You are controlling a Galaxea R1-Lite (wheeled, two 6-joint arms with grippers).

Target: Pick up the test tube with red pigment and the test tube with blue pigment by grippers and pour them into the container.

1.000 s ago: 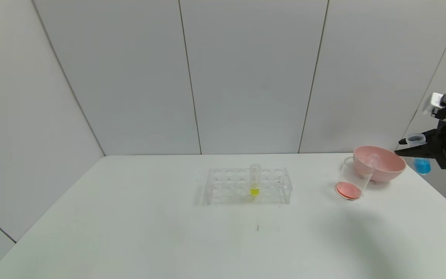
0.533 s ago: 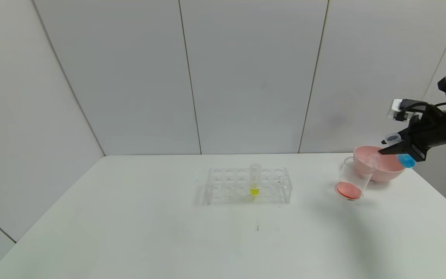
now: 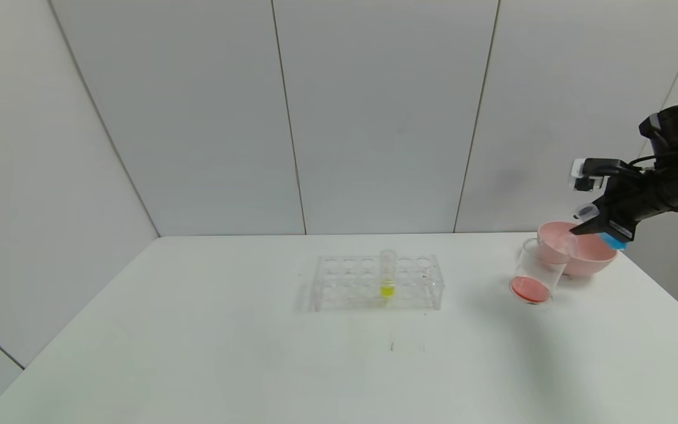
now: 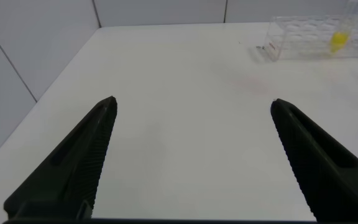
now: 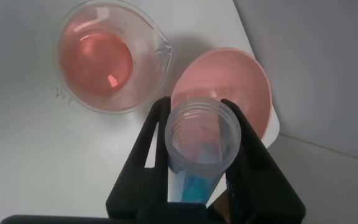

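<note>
My right gripper (image 3: 595, 225) is shut on the test tube with blue pigment (image 3: 613, 241) and holds it tilted above the pink bowl (image 3: 587, 258). The tube's open mouth points left toward the container (image 3: 536, 270). In the right wrist view the gripper (image 5: 194, 107) clamps the tube (image 5: 202, 134) just below its rim, and blue liquid lies along the tube's lower wall. The clear container (image 5: 146, 37) stands next to the bowl with orange-red liquid in its bottom. No tube with red liquid shows. My left gripper (image 4: 192, 104) is open and empty over bare table.
A clear tube rack (image 3: 374, 284) stands mid-table and holds a tube with yellow liquid (image 3: 387, 275); both also show in the left wrist view, the rack (image 4: 303, 45) and the yellow tube (image 4: 339, 38). The pink bowl (image 5: 244, 71) sits near the table's right edge.
My right gripper has moved left and down from beyond the table's right edge to above the pink bowl. The blue tube has tilted further, mouth toward the container.
</note>
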